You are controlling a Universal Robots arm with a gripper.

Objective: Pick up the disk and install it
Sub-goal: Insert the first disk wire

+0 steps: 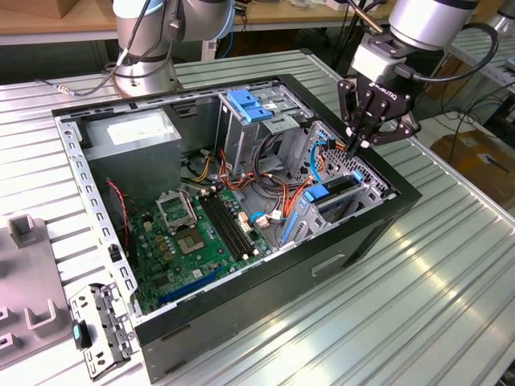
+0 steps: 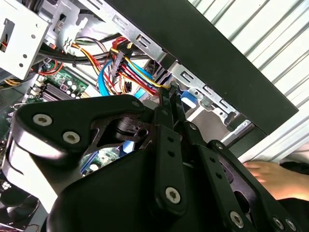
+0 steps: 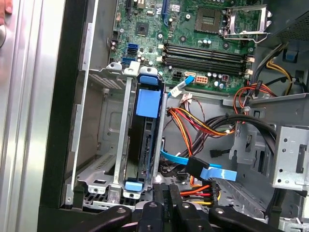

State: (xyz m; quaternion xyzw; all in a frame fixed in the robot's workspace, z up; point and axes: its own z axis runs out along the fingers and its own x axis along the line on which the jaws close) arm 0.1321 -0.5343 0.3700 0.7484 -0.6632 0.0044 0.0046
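While seated edgewise in its bay [image 3: 104, 159], the disk [image 3: 145, 145] runs lengthwise toward the motherboard [image 3: 193, 29].

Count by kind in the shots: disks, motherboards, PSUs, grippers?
Disk: 1
Motherboard: 1
PSU: 1
Gripper: 1
Total: 4

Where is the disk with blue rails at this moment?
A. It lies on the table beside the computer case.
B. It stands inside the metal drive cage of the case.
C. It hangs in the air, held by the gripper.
B: in the first wrist view the disk stands on edge between the walls of the metal drive cage, and the gripper is shut with a cable between its fingers.
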